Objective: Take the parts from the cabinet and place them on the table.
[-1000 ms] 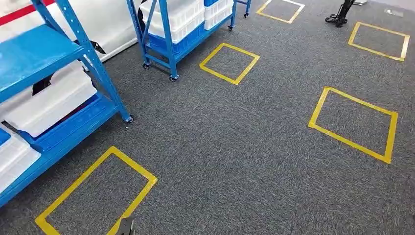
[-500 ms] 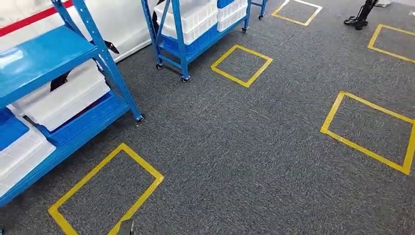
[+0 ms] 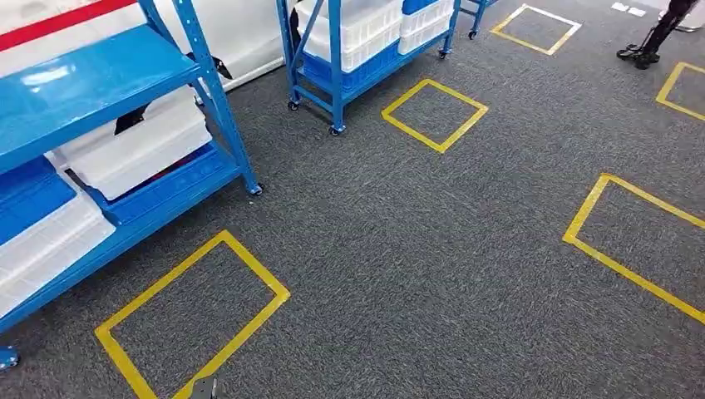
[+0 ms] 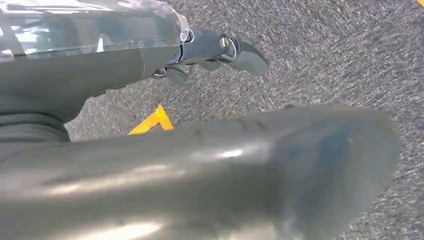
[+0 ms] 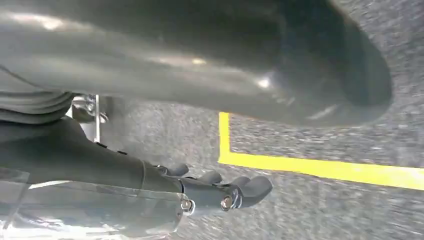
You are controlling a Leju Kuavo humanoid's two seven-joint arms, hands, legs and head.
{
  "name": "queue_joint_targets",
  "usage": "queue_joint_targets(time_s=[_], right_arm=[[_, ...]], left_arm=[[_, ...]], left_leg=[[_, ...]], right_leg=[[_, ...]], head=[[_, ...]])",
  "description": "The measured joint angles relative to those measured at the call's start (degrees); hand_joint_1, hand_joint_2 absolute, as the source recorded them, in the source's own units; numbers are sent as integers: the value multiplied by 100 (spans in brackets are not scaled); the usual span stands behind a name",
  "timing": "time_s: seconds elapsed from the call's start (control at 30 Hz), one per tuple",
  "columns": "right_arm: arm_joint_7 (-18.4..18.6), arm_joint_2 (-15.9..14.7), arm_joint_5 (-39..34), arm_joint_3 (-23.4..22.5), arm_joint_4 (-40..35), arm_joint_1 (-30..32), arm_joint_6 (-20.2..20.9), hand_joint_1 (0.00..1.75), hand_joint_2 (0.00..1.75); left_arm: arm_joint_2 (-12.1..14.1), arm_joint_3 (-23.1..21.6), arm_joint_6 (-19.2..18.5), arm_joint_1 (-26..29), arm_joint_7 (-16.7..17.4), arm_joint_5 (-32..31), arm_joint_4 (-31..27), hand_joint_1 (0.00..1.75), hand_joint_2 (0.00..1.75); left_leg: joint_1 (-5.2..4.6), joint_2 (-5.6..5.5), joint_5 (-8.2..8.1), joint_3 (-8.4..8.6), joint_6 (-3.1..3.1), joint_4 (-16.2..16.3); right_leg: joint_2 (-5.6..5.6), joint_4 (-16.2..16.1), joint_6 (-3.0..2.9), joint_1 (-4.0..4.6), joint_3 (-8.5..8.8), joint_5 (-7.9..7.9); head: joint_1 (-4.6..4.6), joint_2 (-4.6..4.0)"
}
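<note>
The nearest blue cabinet is a wheeled shelf rack at the left of the head view. On its lower shelves sit a white bin, a blue bin and another white bin; what the bins contain is hidden. A second blue rack with white bins stands farther back. My left hand hangs over the grey carpet with its fingers stretched out, holding nothing. My right hand also hangs over the carpet, fingers loosely extended and empty.
Grey carpet covers the floor, marked with yellow tape squares. A dark stand base sits at the far right. A white wall with a red stripe runs behind the racks.
The whole picture has shifted right, so the camera has turned left toward the racks. More of the near cabinet shows. Both hands stay empty.
</note>
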Motion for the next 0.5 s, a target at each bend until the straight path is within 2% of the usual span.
queue_joint_targets(time_s=[0.03, 0.07, 0.1, 0.13, 0.17, 0.2, 0.23, 0.27, 0.3, 0.37, 0.4, 0.43, 0.47, 0.5], right_arm=[[4, 0, 0, 0, 0, 6, 7, 0, 0], [9, 0, 0, 0, 0, 7, 13, 0, 0], [22, 0, 0, -2, 0, 12, 13, 0, 0], [30, 0, -2, -2, 0, 18, 13, 0, 0], [37, 0, -2, -4, 0, 26, 18, 0, 0], [39, -2, -2, -4, 2, 38, 17, 0, 0], [39, -4, -2, -7, 2, 45, 17, 0, 0], [42, -7, -2, -7, 4, 53, 17, 0, 0], [42, -7, -2, -11, 7, 54, 17, 0, 0], [41, -7, 0, -9, 7, 45, 20, 0, 0], [44, -7, 2, -9, 7, 43, 24, 0, 0], [50, -2, 4, -9, 7, 36, 28, 0, 0], [52, -2, 11, -9, 7, 45, 33, 0, 0], [52, -4, 15, -9, 7, 52, 35, 0, 0]], left_arm=[[0, 0, 0, -3, 0, -2, 0, 0, 0], [0, 2, 0, -1, 0, -2, 0, 0, 0], [0, 4, 0, 5, 0, -2, 0, 0, 0], [0, 4, 0, 7, 0, -2, 0, 0, 0], [0, 4, 2, 5, 0, -2, 0, 0, 0], [0, 4, 7, 2, -4, -4, 0, 0, 0], [0, 4, 11, 1, -11, -4, 0, 0, 0], [0, 7, 11, 1, -15, 0, 0, 0, 0], [0, 11, 11, -7, -26, 11, 0, 0, 0], [2, 31, 11, -4, -42, 18, 0, 0, 0], [2, 35, 11, -2, -42, 22, 0, 0, 0], [2, 37, 11, -2, -42, 26, 0, 0, 0], [2, 39, 11, -7, -42, 42, 0, 0, 0], [2, 46, 9, -16, -42, 79, 0, 0, 0]], left_leg=[[-4, -29, 1, -9, 3, 2], [-11, -55, 1, -12, 3, 4], [-15, -87, 1, -10, 2, 12], [-15, -121, -3, -7, -1, 19], [-13, -174, -11, -3, -13, 34], [-9, -216, -23, 5, -29, 52], [-5, -257, -39, 14, -51, 66], [-22, -270, -55, -6, -84, 75], [-32, -292, -60, -26, -114, 98], [-14, -312, -52, -31, -176, 72], [-15, -332, -53, -26, -212, 61], [-11, -306, -105, -32, -250, 114], [-6, -201, -245, -103, -266, 298], [-4, -144, -488, -289, -282, 697]], right_leg=[[28, 486, 19, -12, -231, -232], [37, 888, 36, -19, -424, -376], [40, 1105, 45, -25, -536, -387], [42, 1014, 44, -31, -507, -256], [47, 668, 38, -37, -352, -5], [67, 166, 25, -41, -116, 275], [133, -372, 7, -46, 140, 523], [302, -605, -6, -41, 250, 446], [255, -646, -32, -24, 232, 492], [220, -626, -75, -5, 227, 481], [196, -639, -114, -4, 236, 486], [145, -695, -175, -40, 259, 519], [112, -703, -212, -36, 263, 515], [79, -702, -243, -33, 256, 511]], head=[[0, 0], [0, 0], [0, 0], [0, 0], [0, 0], [0, 0], [0, 0], [0, 0], [0, 0], [0, 0], [-2, 0], [-2, 0], [-2, 0], [-2, 0]])
